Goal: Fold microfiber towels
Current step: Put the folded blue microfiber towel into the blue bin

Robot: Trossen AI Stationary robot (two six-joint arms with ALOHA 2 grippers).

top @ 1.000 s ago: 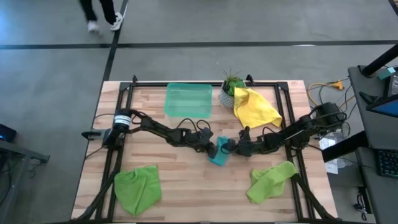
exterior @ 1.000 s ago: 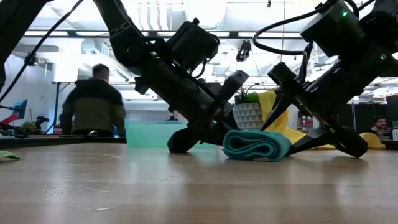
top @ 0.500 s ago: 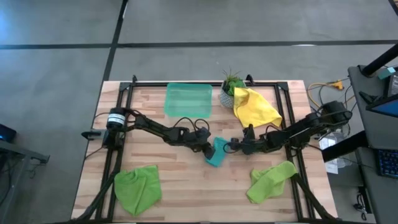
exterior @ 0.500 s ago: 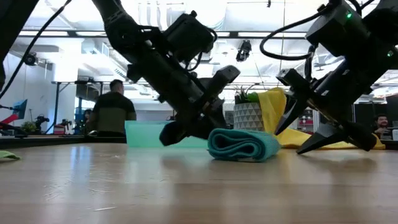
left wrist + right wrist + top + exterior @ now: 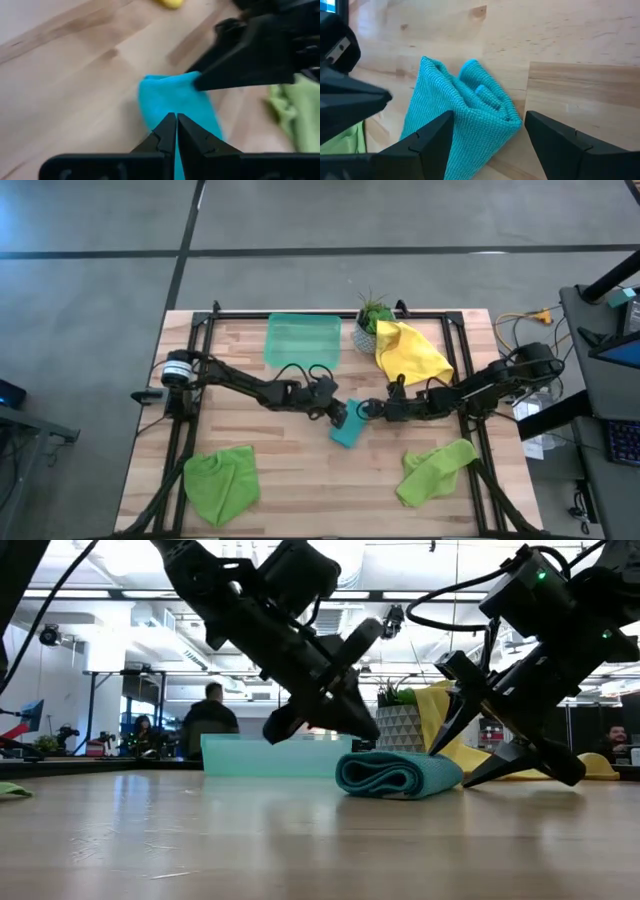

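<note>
So we've got the folded teal towel [image 5: 345, 427] mid-counter, left claw [image 5: 338, 412] closed above it, right claw [image 5: 366, 409] open beside it.

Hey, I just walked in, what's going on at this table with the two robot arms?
The robot is folding microfiber towels. A teal towel lies folded in a small bundle at the middle of the table. Both arms are right by it: the left pincer is shut and raised just above it, and the right pincer is open beside it, holding nothing. A yellow towel by the potted plant and two lime green towels near the front corners lie crumpled, not yet folded.
</note>
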